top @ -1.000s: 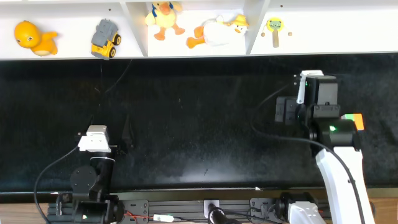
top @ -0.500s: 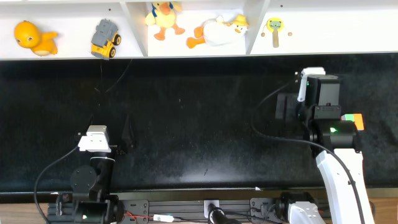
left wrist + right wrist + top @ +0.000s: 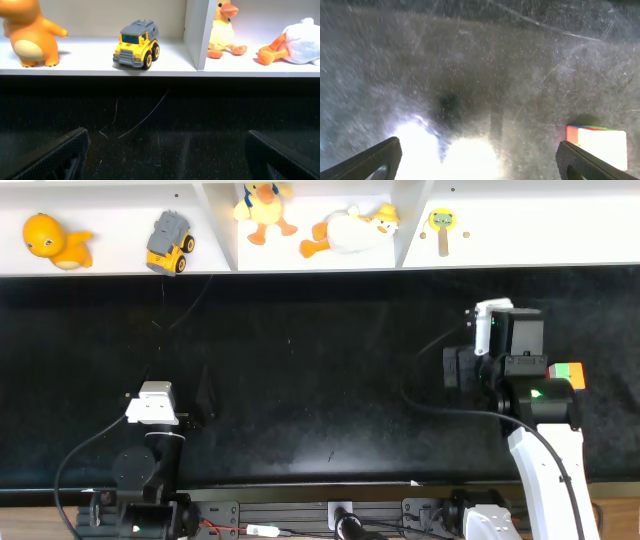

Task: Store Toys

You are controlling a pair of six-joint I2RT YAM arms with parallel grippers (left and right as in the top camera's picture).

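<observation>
Nearest the arm bases, we note the left hand (image 3: 165, 162) spread wide, low over the black table (image 3: 150, 125). Beyond, the right hand (image 3: 480, 162) is spread too, with the colour cube (image 3: 596, 145) on the table near one finger. Farthest, on the shelf (image 3: 90, 62): orange figure (image 3: 25, 35) and yellow truck (image 3: 136, 45) in one compartment, yellow duck (image 3: 224, 27) and white duck (image 3: 295, 42) in the next.

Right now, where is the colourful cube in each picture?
Top view: the colourful cube lies far to the right on the black tabletop.
Left wrist view: not in it.
Right wrist view: the cube lies on the tabletop, close beside the right gripper.
Shared landmark: the black tabletop.
</observation>
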